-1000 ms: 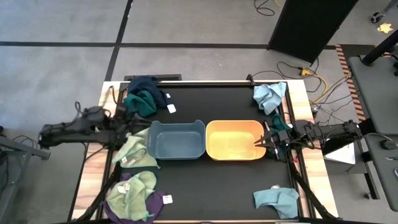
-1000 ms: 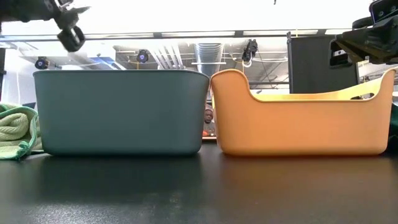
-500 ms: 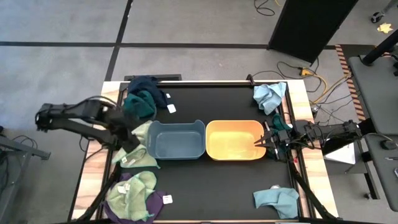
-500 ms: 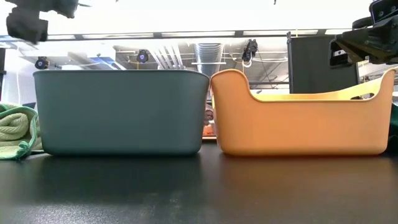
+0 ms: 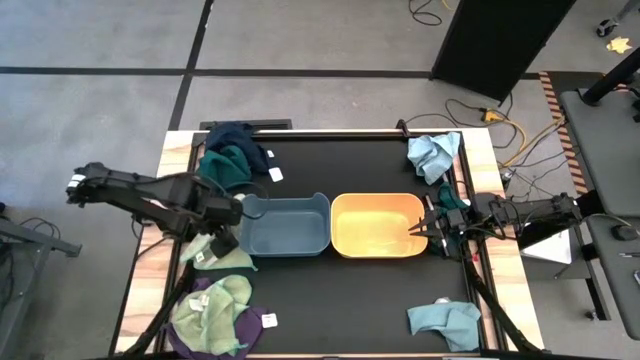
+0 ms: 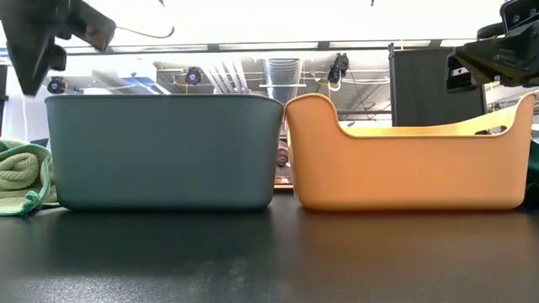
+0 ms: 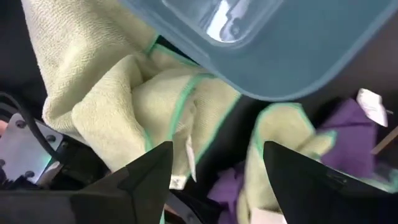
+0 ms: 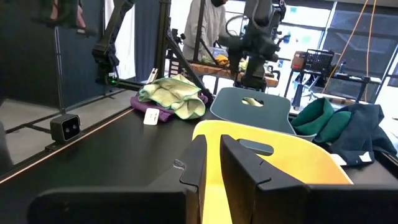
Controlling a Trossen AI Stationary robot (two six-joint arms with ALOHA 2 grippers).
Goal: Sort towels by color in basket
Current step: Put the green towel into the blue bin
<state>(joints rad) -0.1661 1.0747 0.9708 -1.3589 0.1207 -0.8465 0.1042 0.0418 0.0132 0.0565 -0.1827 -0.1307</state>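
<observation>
My left gripper [image 5: 222, 238] is open and hovers above a pale green towel [image 7: 124, 106] that lies on the mat against the left end of the blue tub [image 6: 160, 151]. Its fingers stand apart over the towel without touching it. A second pale green towel [image 5: 210, 305] lies on a purple one [image 5: 247, 322] at the near left. Dark teal [image 5: 228, 165] and navy [image 5: 232, 135] towels lie at the far left. Light blue towels lie at the far right [image 5: 435, 155] and near right [image 5: 445, 322]. My right gripper [image 5: 425, 226] waits, shut, at the right end of the yellow tub [image 6: 404, 168].
The two tubs stand side by side mid-table, both without towels inside. The black mat has bare room on the near and far sides of them. Wooden strips [image 5: 150, 250] run along the table's left and right edges. A person [image 8: 208, 25] stands in the room beyond the table.
My left arm has swung from the table's left edge toward the blue tub. Its gripper has turned and now hangs over the pale green towel beside that tub. The towels and tubs have not moved.
</observation>
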